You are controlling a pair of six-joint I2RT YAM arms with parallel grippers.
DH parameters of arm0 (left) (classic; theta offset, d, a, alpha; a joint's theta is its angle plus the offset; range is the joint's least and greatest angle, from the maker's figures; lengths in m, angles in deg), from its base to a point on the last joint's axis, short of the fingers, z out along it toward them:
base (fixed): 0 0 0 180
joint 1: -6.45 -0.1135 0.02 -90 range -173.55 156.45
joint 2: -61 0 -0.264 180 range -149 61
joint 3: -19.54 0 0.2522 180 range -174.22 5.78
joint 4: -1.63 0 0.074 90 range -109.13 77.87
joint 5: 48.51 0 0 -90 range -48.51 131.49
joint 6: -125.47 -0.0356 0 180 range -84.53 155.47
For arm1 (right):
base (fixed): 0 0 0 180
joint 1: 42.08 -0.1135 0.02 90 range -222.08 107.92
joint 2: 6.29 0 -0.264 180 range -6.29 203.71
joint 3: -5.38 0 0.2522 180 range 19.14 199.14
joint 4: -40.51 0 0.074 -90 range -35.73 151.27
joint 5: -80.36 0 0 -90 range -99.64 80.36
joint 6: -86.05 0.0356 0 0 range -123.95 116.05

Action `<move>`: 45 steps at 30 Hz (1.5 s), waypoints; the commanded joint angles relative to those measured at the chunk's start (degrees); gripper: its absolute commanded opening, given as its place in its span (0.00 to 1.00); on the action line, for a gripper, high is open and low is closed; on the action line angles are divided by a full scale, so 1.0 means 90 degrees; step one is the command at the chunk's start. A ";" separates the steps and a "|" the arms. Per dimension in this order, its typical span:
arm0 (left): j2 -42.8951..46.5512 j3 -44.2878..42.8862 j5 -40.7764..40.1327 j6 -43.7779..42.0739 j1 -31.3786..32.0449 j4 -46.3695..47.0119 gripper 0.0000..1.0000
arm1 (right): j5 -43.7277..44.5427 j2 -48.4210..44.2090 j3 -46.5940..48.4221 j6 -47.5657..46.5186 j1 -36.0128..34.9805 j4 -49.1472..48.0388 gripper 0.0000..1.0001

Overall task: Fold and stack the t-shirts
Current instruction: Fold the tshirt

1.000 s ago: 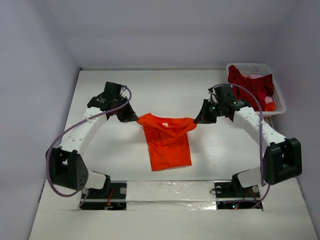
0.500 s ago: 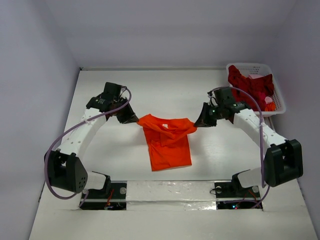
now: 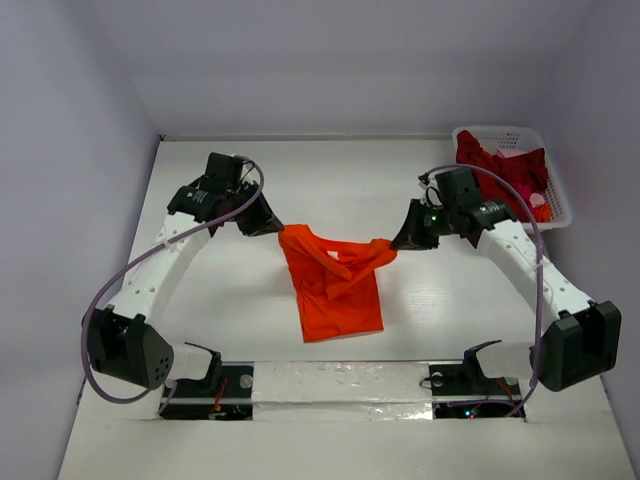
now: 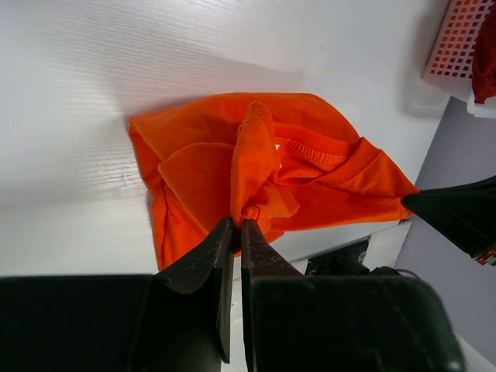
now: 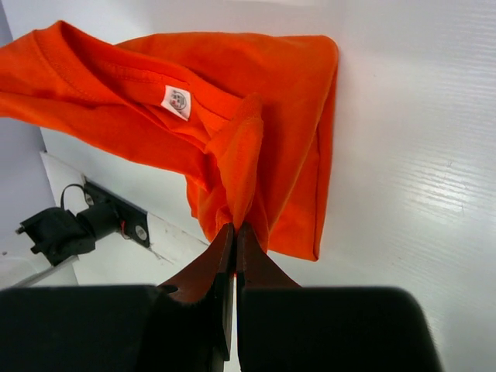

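Note:
The bright orange t-shirt (image 3: 335,290) hangs between my two grippers above the middle of the table, its lower part lying on the white surface. My left gripper (image 3: 279,229) is shut on the shirt's left top corner, where cloth (image 4: 256,167) bunches between the fingertips. My right gripper (image 3: 394,243) is shut on the right top corner. In the right wrist view the orange t-shirt (image 5: 256,155) shows its neck label. Dark red t-shirts (image 3: 500,165) lie heaped in the basket at the back right.
A white lattice basket (image 3: 556,205) stands at the table's far right edge; its corner (image 4: 461,39) shows in the left wrist view. Both arm bases (image 3: 220,385) sit on the near edge, on either side of a taped strip. Walls close the table at left, back and right.
Both grippers have risen slightly and drawn a little toward each other with the shirt's top corners, so the top edge sags and folds more between them.

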 commanded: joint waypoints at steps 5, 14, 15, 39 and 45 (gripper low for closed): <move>0.0456 0.0016 0.0064 0.0048 0.0051 -0.0069 0.00 | -0.0070 -0.0357 0.0296 -0.0277 -0.0151 0.0354 0.00; 0.0779 0.0056 0.0103 0.0136 0.0051 -0.0264 0.00 | -0.0070 -0.0640 0.0149 -0.0306 -0.0210 0.0549 0.00; 0.0798 0.0056 0.0113 0.0136 0.0051 -0.0284 0.00 | -0.0070 -0.0669 0.0159 -0.0316 -0.0210 0.0578 0.00; 0.1814 0.2271 -0.0404 0.0555 0.0870 -0.0352 0.00 | 0.0476 -0.1529 -0.1344 -0.0316 -0.0385 0.0462 0.00; 0.2146 0.2936 -0.0356 0.0839 0.1163 -0.0362 0.00 | 0.0545 -0.1548 -0.1823 -0.0307 -0.0502 0.0315 0.00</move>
